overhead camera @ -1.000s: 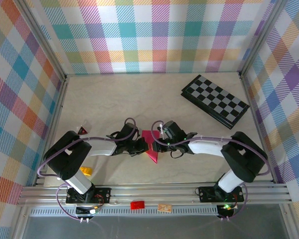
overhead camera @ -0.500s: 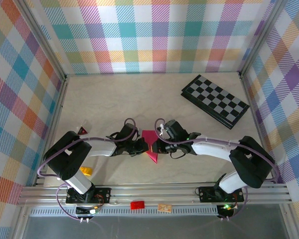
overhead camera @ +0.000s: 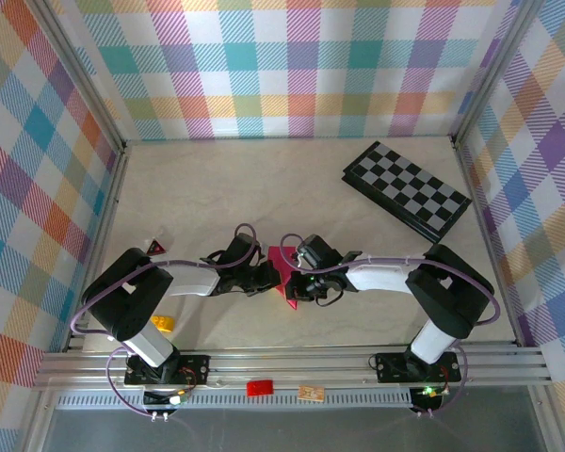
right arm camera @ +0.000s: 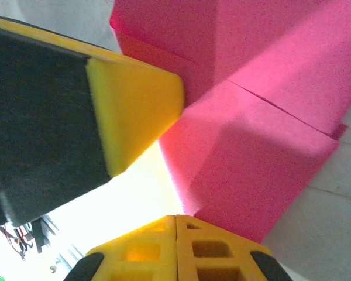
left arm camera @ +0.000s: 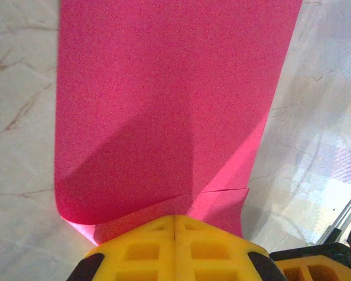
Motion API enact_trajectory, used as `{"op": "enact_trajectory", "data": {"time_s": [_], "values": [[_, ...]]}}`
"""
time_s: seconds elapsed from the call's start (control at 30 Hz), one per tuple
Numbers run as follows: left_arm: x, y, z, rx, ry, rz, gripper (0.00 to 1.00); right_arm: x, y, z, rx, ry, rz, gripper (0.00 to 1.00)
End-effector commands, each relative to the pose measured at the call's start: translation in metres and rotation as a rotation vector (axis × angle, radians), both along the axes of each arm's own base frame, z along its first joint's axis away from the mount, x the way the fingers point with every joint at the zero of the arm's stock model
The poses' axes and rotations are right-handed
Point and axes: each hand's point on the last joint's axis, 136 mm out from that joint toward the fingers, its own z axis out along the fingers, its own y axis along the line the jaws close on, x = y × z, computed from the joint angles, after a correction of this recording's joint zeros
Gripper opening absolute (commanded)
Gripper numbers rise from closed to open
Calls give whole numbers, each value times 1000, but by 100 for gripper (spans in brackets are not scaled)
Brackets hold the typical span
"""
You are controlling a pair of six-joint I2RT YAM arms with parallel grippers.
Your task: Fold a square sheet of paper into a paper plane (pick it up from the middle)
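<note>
The magenta-pink sheet of paper (overhead camera: 283, 260), partly folded with creases and layered flaps, sits in the middle of the table between my two grippers. My left gripper (overhead camera: 270, 277) comes in from the left and is shut on the sheet's edge; in the left wrist view the sheet (left arm camera: 164, 88) rises straight out of the closed yellow fingertips (left arm camera: 174, 218). My right gripper (overhead camera: 298, 283) comes in from the right and is shut just beside a lower corner of the sheet (right arm camera: 269, 117), its tips (right arm camera: 176, 218) pressed together. One of the left gripper's yellow fingers (right arm camera: 134, 99) lies close by, against the paper.
A black-and-grey checkerboard (overhead camera: 407, 190) lies at the back right. A small dark-red triangular block (overhead camera: 156, 247) is at the left, a yellow piece (overhead camera: 163, 323) near the left base. A red tag (overhead camera: 259, 386) and a tan piece (overhead camera: 311, 393) rest on the front rail. Plaid walls enclose the table.
My right gripper moved toward the front along the paper and closed its jaws. The left gripper kept its hold and place.
</note>
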Motion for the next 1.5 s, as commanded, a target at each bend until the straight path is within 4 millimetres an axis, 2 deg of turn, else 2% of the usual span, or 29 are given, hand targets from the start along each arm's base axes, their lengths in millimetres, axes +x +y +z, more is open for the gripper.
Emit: {"op": "enact_trajectory", "data": {"time_s": [0.0,0.17,0.4,0.5,0.6,0.77,0.93,1.13,1.33,1.47], "values": [[-20,26,-35,137,81,29,0,-15,-17,-12,-58,45,-14,9],[-20,26,-35,137,81,27,0,-20,-25,-11,-69,45,-25,9],[-21,27,-34,141,76,27,0,-9,-8,30,19,-34,-8,10],[-20,27,-34,144,75,28,0,-6,6,37,64,-36,15,10],[-20,27,-34,143,74,27,0,-2,20,33,80,-30,19,10],[-21,27,-35,145,78,27,0,3,31,14,73,8,5,10],[-21,29,-37,156,77,28,0,-7,7,-10,-38,34,-8,10],[-21,30,-40,168,78,21,0,-33,-19,-23,-39,87,-20,12],[-22,32,-43,174,83,24,0,-47,-33,-26,-28,108,-40,13],[-22,31,-43,170,81,24,0,-47,-32,-12,4,89,-37,13]]}}
